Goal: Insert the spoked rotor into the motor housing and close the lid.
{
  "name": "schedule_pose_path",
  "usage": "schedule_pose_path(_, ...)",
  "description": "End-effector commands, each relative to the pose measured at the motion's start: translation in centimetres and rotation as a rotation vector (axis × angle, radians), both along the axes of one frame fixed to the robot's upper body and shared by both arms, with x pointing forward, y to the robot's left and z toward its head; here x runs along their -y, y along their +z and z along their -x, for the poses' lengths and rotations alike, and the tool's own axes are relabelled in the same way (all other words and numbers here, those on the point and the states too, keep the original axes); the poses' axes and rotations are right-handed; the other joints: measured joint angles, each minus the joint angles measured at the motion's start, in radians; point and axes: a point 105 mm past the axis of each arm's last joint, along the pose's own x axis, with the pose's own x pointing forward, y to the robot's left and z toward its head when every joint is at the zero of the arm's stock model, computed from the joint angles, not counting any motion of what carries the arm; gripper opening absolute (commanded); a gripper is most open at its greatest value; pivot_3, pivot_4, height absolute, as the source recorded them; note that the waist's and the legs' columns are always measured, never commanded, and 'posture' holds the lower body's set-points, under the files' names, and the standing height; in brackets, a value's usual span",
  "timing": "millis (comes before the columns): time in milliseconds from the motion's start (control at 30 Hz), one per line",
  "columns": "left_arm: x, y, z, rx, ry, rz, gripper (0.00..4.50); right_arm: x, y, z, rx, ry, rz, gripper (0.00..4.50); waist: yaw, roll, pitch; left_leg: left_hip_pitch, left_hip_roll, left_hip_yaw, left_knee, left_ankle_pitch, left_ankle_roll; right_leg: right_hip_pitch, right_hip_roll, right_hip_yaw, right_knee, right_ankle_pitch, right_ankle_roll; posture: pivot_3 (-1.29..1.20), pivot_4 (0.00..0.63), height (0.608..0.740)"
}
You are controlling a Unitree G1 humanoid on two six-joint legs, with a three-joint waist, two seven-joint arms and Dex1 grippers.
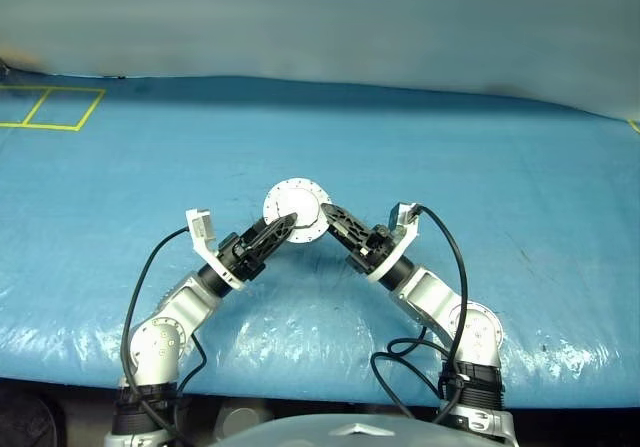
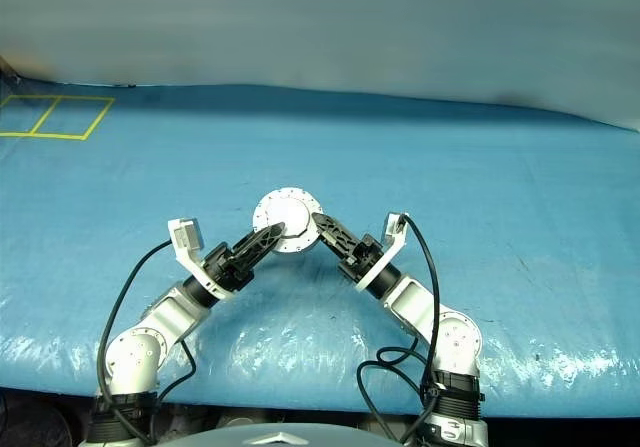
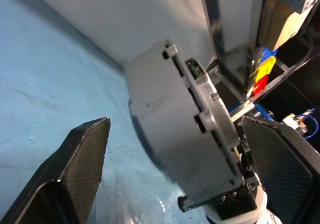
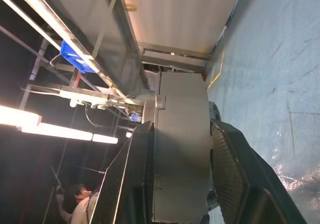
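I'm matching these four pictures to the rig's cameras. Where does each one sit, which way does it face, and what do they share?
Left and right eye views: on the head, looking forward and down over the blue table; both arms show, left gripper and right gripper at the motor housing.
Left wrist view: along its open fingers, housing edge-on between them.
Right wrist view: along its fingers, clamped on the housing.
Shared: the housing, closed.

hidden: spoked rotor, windings inside closed motor housing (image 1: 296, 207) | cut off: person (image 4: 75, 209) at frame edge
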Motion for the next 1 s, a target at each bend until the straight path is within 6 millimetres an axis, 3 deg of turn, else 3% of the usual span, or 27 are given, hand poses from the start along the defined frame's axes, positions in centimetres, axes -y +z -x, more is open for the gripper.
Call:
schedule_pose_path(33, 1.4, 2.0, 0.5, 0.046, -0.07, 0.094, 4.48, -0.6, 2.9, 0.5, 0.109, 0.035, -0.048, 1.23, -0.001, 0.0, 0.0, 0.0, 0.0, 0.0, 0.0, 0.0, 0.0, 0.0, 0.0, 0.0, 0.0, 0.001, -0.001, 0.0, 0.15, 0.74)
schedule_pose_path(267, 1.9, 0.4, -0.9, -0.077, -0.04, 0.136, 4.48, -0.4, 2.6, 0.4, 0.099, 0.023, -0.022, 1.23, 0.001, 0.0, 0.0, 0.0, 0.0, 0.0, 0.001, 0.0, 0.0, 0.001, 0.0, 0.0, 0.0, 0.0, 0.0, 0.0, 0.15, 0.74)
schedule_pose_path(400, 1.4, 0.6, -2.1, -0.095, 0.044, 0.191, 4.48, -0.5, 2.3, 0.3, 0.093, 0.021, 0.005, 1.23, 0.002, 0.0, 0.0, 0.0, 0.0, 0.0, 0.002, 0.0, 0.0, 0.001, 0.0, 0.0, 0.0, 0.001, 0.002, 0.0, 0.15, 0.74)
schedule_pose_path(500, 1.7, 0.7, -1.4, -0.104, 0.005, 0.22, 3.89, -0.5, 1.9, 0.1, 0.078, 0.01, 0.017, 1.23, 0.0, 0.0, 0.0, 0.0, 0.0, 0.0, 0.002, 0.0, 0.0, 0.001, 0.0, 0.0, 0.0, 0.001, 0.002, 0.0, 0.15, 0.74)
schedule_pose_path(633, 2.2, -0.5, -1.2, -0.163, -0.003, 0.16, 2.7, -0.5, 1.8, -0.1, 0.07, 0.004, 0.023, 1.23, 0.001, 0.0, 0.0, 0.0, 0.0, 0.0, 0.002, 0.0, 0.0, 0.0, 0.0, 0.0, 0.0, 0.001, 0.001, 0.0, 0.15, 0.74)
schedule_pose_path(767, 2.4, -0.1, -0.1, -0.137, -0.07, 0.169, 2.64, -0.7, 1.8, -0.3, 0.068, 0.003, 0.023, 1.23, 0.001, 0.0, 0.0, 0.0, 0.0, 0.0, 0.002, 0.0, 0.0, 0.001, 0.0, 0.0, 0.0, 0.001, 0.001, 0.0, 0.15, 0.74)
schedule_pose_path(900, 2.7, -1.1, -0.1, -0.202, -0.076, 0.132, 2.64, -1.0, 1.7, -0.4, 0.054, 0.004, 0.018, 1.23, 0.001, 0.0, 0.0, 0.0, 0.0, 0.0, 0.002, 0.0, 0.0, 0.001, 0.0, 0.0, 0.0, 0.001, 0.001, 0.0, 0.15, 0.74)
schedule_pose_path(1000, 2.6, -0.2, 0.4, -0.166, -0.112, 0.18, 2.64, -1.1, 1.6, -0.6, 0.051, -0.009, 0.031, 1.23, 0.001, 0.0, 0.0, 0.0, 0.0, 0.0, 0.002, 0.0, 0.0, 0.001, 0.0, 0.001, 0.0, 0.001, 0.001, 0.0, 0.15, 0.74)
